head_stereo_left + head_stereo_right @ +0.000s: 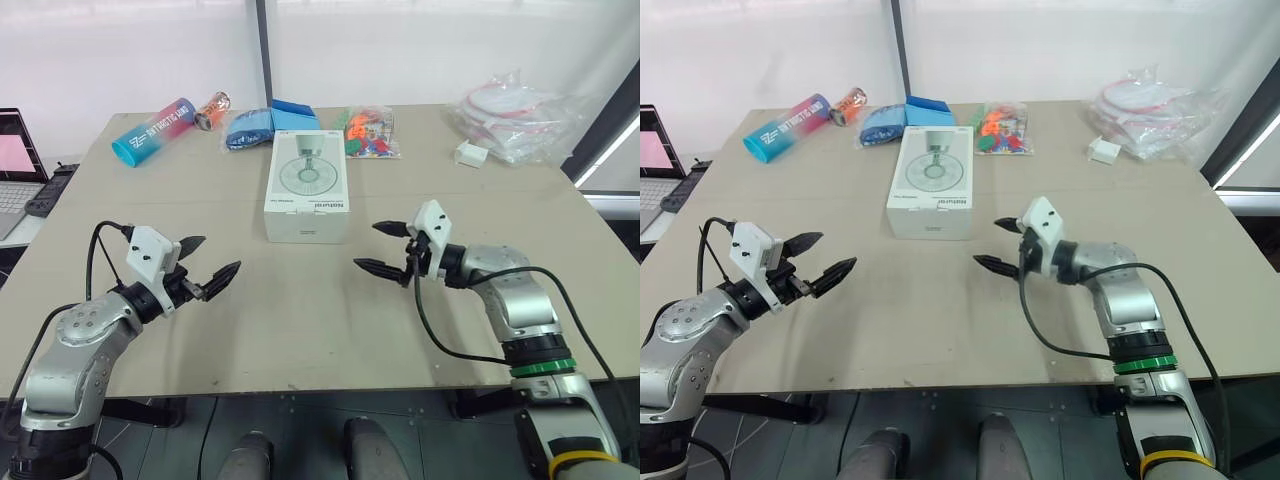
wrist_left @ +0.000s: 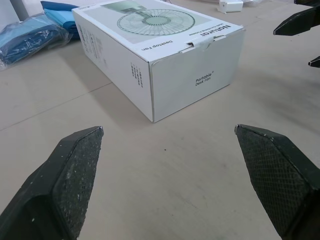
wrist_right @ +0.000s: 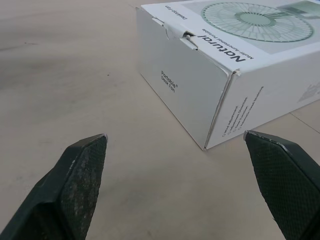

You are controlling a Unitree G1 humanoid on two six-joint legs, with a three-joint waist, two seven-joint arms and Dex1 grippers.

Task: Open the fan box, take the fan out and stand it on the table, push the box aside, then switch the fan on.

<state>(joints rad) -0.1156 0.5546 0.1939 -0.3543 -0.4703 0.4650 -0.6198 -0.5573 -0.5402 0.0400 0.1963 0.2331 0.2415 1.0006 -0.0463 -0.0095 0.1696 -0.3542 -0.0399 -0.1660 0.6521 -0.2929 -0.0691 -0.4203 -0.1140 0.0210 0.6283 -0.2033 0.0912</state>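
1. While both arms hover low over the tabletop [image 1: 300, 330], the fan box [image 1: 307, 188] lies flat in the middle of it. It is closed, with the fan picture facing up and its short end turned toward the robot.
2. Left gripper [image 1: 218, 254]: fingers spread wide and holding nothing, off the box's near left side and clearly apart from it.
3. Right gripper [image 1: 366, 246]: also wide and empty, just off the box's near right corner, not touching.
4. Nothing is opened yet, so I'd say the first job is the tuck flap [image 3: 182, 37] on that near end.
5. Watch for sliding. The box looks light and the tabletop smooth, so a one-sided push on the flap would probably shove it away. It would head toward the blue packets [image 1: 265, 122] and the bag of coloured bits [image 1: 370, 133] just behind it. One gripper likely has to brace the box.
6. Watch the flap too. It sits nearly flush, and a broad fingertip [image 3: 82, 165] could skid off it or dent the cardboard corner instead of catching the edge.
7. Both grippers are aimed at the same short end, so closing in together risks the fingers knocking into each other.
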